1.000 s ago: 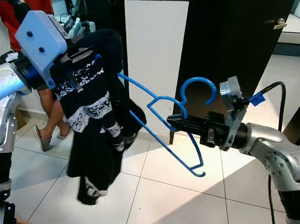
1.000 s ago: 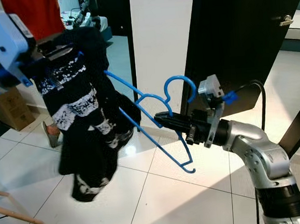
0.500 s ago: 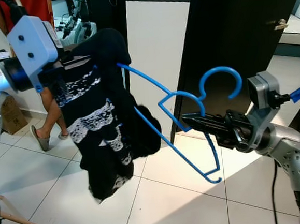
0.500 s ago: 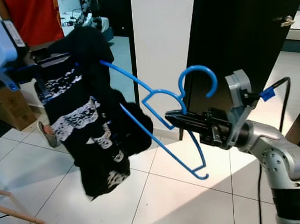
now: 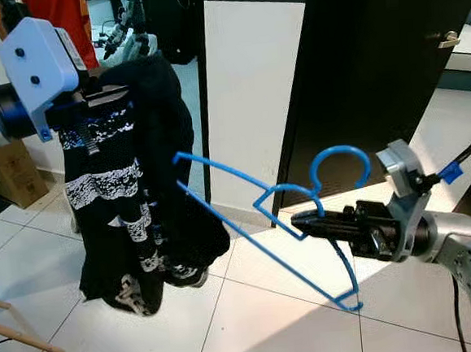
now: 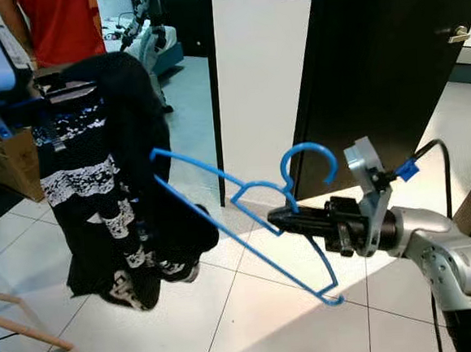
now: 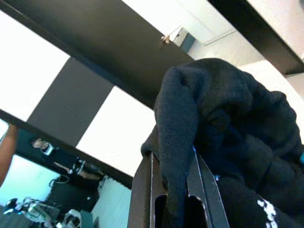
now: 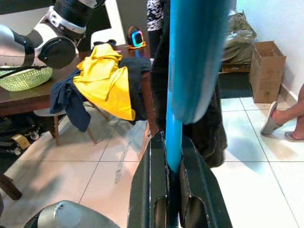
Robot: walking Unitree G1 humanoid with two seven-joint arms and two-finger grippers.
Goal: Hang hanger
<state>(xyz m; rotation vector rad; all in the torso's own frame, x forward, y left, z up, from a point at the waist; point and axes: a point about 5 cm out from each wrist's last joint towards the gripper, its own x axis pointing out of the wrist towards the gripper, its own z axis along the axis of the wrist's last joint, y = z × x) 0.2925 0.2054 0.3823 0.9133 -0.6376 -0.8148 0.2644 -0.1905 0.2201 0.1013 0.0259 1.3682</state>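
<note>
R gripper clamps hanger below hook. L gripper pinches garment, beside door edge; hanger's free end touches it.

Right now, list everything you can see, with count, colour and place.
hanger: 1, blue, held up between the arms, one end in front of the garment
garment: 1, black with white pattern, hanging from the left gripper
door: 1, black, behind the hanger
wall panel: 1, white, left of the door
box: 1, brown, on the floor at left
table: 1, brown, seen from the right wrist
clothes: pile, yellow and dark blue, on the table
person: 1, red top, behind the garment
left gripper: shut on the garment
right gripper: shut on the hanger below its hook
</note>
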